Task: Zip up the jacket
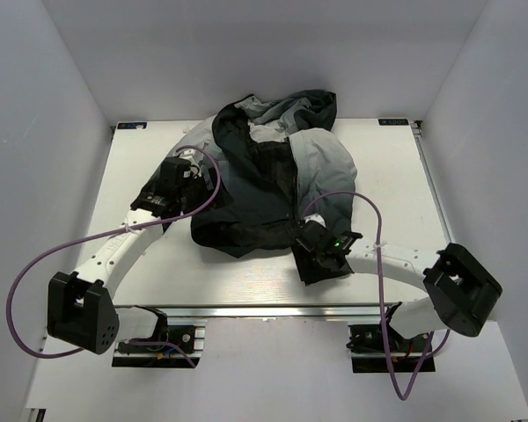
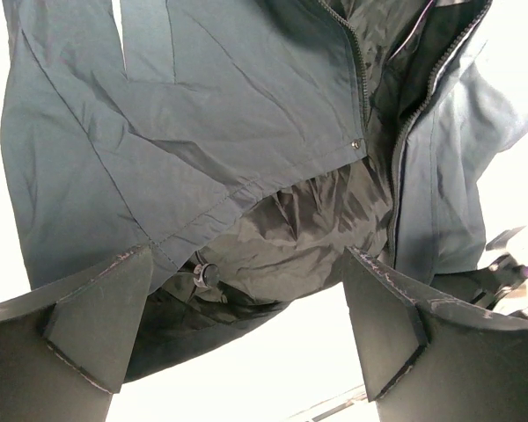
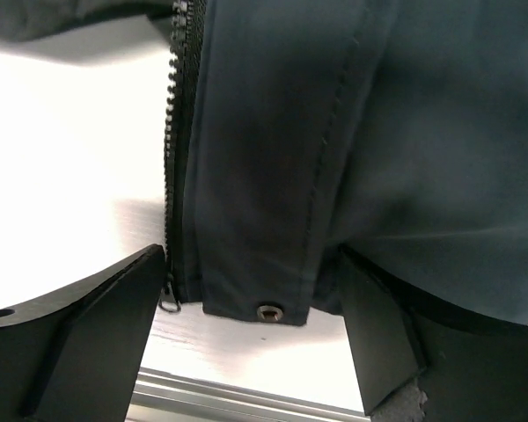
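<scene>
My left arm bends in over the white table (image 1: pixel 158 281), left gripper (image 2: pixel 246 325) spread wide at the hem of the crumpled grey-to-black hooded fabric jacket (image 1: pixel 273 176) lying mid-table. My right arm curls low, right gripper (image 3: pixel 251 264) parted, grasping nothing, either side of the dark zipper (image 3: pixel 172 132) end.

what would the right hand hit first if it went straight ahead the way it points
Probably the jacket: its hem strip with the snap, beside the zipper, lies between the open fingers of the right hand. Depth is unclear.
</scene>
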You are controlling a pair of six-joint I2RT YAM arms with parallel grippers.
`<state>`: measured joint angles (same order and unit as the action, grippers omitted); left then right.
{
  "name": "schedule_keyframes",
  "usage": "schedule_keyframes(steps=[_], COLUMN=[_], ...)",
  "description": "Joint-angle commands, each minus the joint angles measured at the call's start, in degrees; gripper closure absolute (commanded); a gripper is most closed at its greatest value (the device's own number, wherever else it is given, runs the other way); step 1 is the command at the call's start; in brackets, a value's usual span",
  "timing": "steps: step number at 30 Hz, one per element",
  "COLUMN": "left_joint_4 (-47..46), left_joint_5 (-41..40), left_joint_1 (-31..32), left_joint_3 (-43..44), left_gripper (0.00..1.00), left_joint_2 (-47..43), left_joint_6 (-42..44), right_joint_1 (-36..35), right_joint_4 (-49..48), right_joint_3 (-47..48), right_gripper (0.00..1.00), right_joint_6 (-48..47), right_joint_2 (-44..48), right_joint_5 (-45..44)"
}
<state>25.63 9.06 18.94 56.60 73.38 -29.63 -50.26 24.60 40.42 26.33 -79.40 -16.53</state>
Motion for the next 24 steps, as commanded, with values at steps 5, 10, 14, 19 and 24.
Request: schedule_keyframes(steps=[5,10,14,19,24], left_joint_4=[0.3,0.39,0.21,0.04,-0.23], left_joint_5=[-1.24,-0.89,-0.45,-0.27,0.26], left_joint_1=[0.48,0.66,0.75,0.92,1.1], left_joint_3=[-0.35,0.0,0.44,0.27,0.35], left_gripper=[0.02,0.02,0.02,0.02,0.02], left_joint_2=[-1.84,-1.4,-1.4,-1.93,-1.93], left_joint_6=[-0.26,-0.17,-0.17,-0.08,0.1], right_joint_1=[-2.83,-2.91,-2.91,-2.83,-2.3], right_joint_4=[0.62,-1.21,-3.94,-5.09,-7.37], right_joint_3=[-1.66,-2.46,-3.24,-4.65,-6.76], right_gripper=[0.21,0.28,0.19,0.15,0.15], right_joint_6=[8.55,7.6,4.97,3.38,2.76], right_joint_2=[-3.31,-2.17,0.55,5.03,8.29], right_joint_5=[-6.66,-5.36,-0.44,2.73,5.37])
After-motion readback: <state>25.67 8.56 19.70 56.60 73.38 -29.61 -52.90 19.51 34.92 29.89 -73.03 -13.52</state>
